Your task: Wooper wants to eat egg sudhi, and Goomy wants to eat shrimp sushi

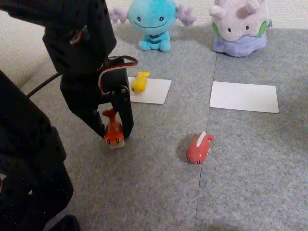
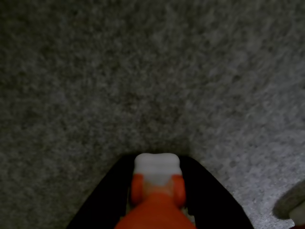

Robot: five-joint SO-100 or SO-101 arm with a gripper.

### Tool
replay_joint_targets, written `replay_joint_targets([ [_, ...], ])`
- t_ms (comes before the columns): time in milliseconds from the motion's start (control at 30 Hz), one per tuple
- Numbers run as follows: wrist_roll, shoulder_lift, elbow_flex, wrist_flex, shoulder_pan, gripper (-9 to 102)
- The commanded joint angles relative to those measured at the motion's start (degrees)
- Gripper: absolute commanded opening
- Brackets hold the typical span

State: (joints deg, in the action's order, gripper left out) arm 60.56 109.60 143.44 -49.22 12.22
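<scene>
The orange shrimp sushi point(image 1: 114, 133) sits between the black fingers of my gripper point(image 1: 115, 135), low over the grey carpet at the left. In the wrist view the fingers press both sides of the shrimp sushi point(image 2: 155, 191), so my gripper point(image 2: 157, 162) is shut on it. The yellow egg sudhi point(image 1: 139, 83) lies on a white card point(image 1: 161, 92) in front of the blue Wooper point(image 1: 153, 21). Lavender Goomy point(image 1: 239, 26) sits at the back right, behind a bare white card point(image 1: 244, 97).
A darker red figure with a white stripe point(image 1: 198, 148) lies on the carpet to the right of my gripper. The black arm body point(image 1: 77, 53) fills the left side. A seam in the carpet point(image 1: 204, 144) runs front to back.
</scene>
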Motion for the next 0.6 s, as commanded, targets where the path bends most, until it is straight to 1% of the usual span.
replay_joint_targets([
  [0, 0.53, -0.97, 0.26, -1.23, 0.09, 1],
  [100, 2.64, -0.97, -1.93, -3.60, 0.18, 1],
  [200, 3.87, -0.97, -7.91, -8.26, 2.46, 1],
  [400, 2.90, -2.02, -27.60, -20.92, 9.14, 1],
  [567, 2.20, -2.29, -42.01, -25.66, 11.51, 2],
])
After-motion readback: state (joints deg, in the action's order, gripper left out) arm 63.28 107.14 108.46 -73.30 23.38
